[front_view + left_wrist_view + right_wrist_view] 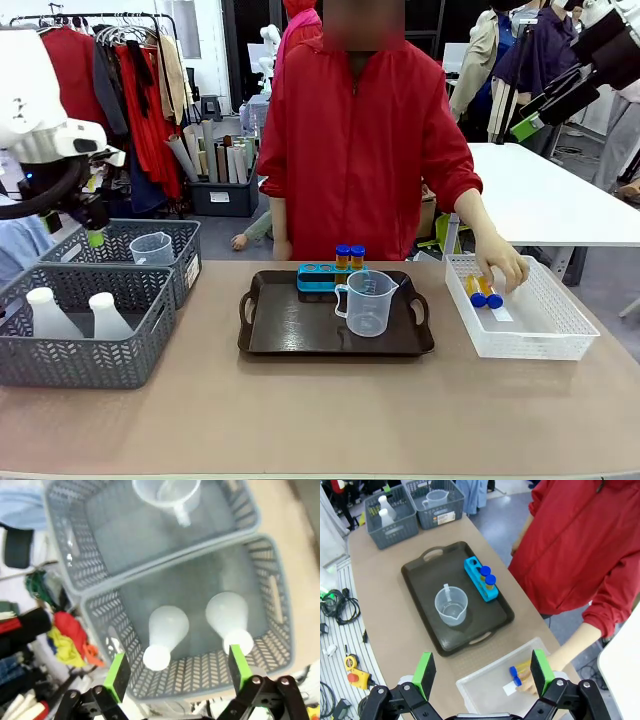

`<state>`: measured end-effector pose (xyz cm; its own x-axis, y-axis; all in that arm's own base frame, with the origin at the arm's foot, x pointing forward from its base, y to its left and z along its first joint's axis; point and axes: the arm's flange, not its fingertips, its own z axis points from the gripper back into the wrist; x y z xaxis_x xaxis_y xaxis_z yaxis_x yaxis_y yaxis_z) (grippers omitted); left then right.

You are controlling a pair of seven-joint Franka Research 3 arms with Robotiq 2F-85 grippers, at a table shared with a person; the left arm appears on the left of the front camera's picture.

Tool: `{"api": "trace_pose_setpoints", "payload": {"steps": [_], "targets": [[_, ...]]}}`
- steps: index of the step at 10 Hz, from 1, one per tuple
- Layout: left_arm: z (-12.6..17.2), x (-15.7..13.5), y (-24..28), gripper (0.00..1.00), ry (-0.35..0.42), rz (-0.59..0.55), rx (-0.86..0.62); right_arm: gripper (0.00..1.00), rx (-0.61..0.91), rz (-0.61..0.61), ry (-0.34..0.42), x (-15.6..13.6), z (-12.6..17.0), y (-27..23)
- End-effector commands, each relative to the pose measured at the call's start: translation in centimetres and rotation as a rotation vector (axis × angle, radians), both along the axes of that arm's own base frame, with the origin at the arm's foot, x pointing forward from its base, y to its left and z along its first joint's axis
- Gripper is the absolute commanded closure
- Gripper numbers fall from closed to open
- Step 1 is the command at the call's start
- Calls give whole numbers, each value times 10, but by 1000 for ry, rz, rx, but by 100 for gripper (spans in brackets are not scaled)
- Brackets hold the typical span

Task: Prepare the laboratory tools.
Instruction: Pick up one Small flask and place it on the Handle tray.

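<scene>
My left gripper hangs open above the near grey basket, which holds two white conical flasks. A clear beaker sits in the grey basket behind it. My right gripper is open, high over the table's right side. On the dark tray stand a second clear handled beaker and a blue rack with two blue-capped orange tubes. The person's hand reaches into the white basket, touching more tubes.
The two grey baskets fill the table's left end and the white basket its right end. The front strip of the tan table is bare. The person in red stands at the far edge, behind the tray.
</scene>
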<state>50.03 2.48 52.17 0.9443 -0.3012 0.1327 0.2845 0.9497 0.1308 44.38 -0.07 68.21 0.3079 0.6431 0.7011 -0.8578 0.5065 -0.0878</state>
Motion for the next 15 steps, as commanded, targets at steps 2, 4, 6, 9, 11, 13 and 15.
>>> {"api": "trace_pose_setpoints", "payload": {"steps": [2, 4, 6, 9, 11, 13, 15], "targets": [[-33, -1, 29, 0, 87, 127, -17, 0, 8, 8, -1, 0, 2, 0], [-54, 2, 42, 0, 140, 157, -57, 0, 8, 8, -1, 0, 2, 0], [-72, 6, 53, 0, 162, 209, -73, 0, 8, 8, -1, 0, 2, 0], [-87, 3, 63, 0, 198, 249, -90, 0, 8, 8, -1, 0, 2, 0], [-94, -1, 69, 0, 213, 263, -100, 0, 8, 8, -1, 0, 2, 0], [-96, -3, 68, 24, 211, 263, -101, 0, 8, 8, -1, 0, 2, 0], [-94, -4, 73, 62, 209, 262, -94, 0, 8, 8, -1, 0, 2, 0]]}}
